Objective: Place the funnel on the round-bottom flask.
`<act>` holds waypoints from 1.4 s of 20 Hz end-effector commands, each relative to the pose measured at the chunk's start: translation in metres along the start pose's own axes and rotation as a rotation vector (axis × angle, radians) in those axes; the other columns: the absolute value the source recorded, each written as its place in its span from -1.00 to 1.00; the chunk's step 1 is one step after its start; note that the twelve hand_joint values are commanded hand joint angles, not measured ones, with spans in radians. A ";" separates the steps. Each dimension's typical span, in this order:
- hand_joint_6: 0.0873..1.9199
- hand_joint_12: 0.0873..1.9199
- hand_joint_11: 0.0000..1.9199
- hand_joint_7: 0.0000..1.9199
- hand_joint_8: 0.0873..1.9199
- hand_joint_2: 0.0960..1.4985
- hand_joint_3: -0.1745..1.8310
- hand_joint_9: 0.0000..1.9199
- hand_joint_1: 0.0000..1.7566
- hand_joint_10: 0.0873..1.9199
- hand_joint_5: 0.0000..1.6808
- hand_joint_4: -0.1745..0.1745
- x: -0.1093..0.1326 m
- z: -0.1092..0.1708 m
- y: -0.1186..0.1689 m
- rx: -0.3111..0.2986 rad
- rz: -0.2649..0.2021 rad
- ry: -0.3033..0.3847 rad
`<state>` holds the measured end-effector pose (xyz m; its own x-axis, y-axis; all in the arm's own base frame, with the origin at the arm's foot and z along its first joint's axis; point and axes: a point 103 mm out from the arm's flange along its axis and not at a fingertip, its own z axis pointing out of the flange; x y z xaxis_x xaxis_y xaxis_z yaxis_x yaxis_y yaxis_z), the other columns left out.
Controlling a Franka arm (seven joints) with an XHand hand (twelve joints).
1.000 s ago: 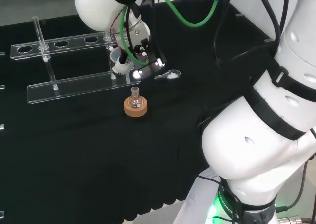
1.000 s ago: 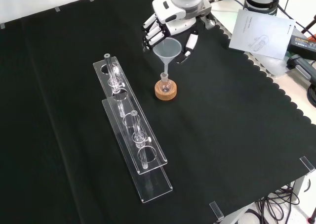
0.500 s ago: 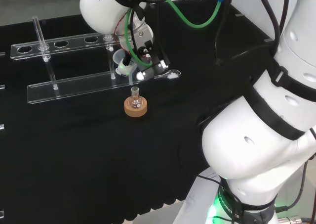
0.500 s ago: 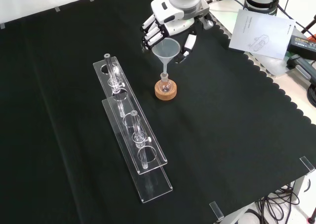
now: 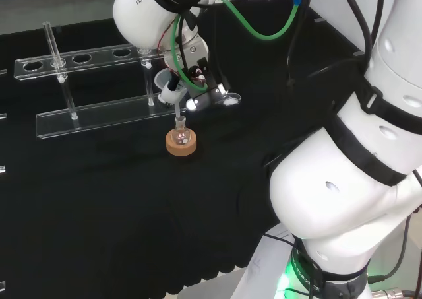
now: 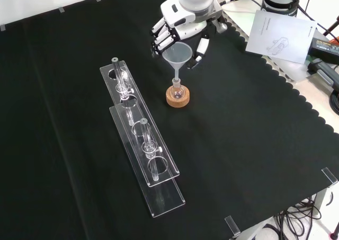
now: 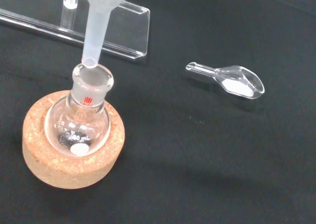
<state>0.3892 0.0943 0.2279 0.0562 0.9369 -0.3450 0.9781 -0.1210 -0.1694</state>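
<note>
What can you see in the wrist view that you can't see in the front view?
The wrist view brings out a clear scoop with white powder in it, lying on the cloth, and a small white thing at the bottom of the round-bottom flask. The front view gives the hand curled round the funnel's wide cone, the long clear racks with their tubes, and papers at the bench edge. Both show the funnel's stem just above the flask's neck, the flask on its cork ring, and the black cloth.

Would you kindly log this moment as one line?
hand: shut on funnel | stem tip above round-bottom flask mouth | flask on cork ring | funnel unseated
</note>
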 end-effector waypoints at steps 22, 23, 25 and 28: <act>-0.34 0.27 -0.43 -0.43 -0.10 0.05 -0.32 -0.14 -0.20 -0.26 -0.34 -0.53 0.003 0.035 0.009 0.024 -0.018 0.017; -0.34 0.27 -0.43 -0.43 -0.11 0.05 -0.32 -0.15 -0.20 -0.26 -0.34 -0.53 0.003 0.036 0.009 0.023 -0.022 0.021; -0.34 0.27 -0.43 -0.43 -0.11 0.05 -0.32 -0.16 -0.20 -0.26 -0.34 -0.53 0.003 0.038 0.009 0.024 -0.025 0.021; -0.34 0.27 -0.43 -0.44 -0.11 0.05 -0.31 -0.17 -0.19 -0.27 -0.34 -0.53 0.003 0.042 0.008 0.026 -0.029 0.020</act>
<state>0.3906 0.0838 0.1906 0.0363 0.9459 -0.3224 0.9740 -0.1057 -0.2006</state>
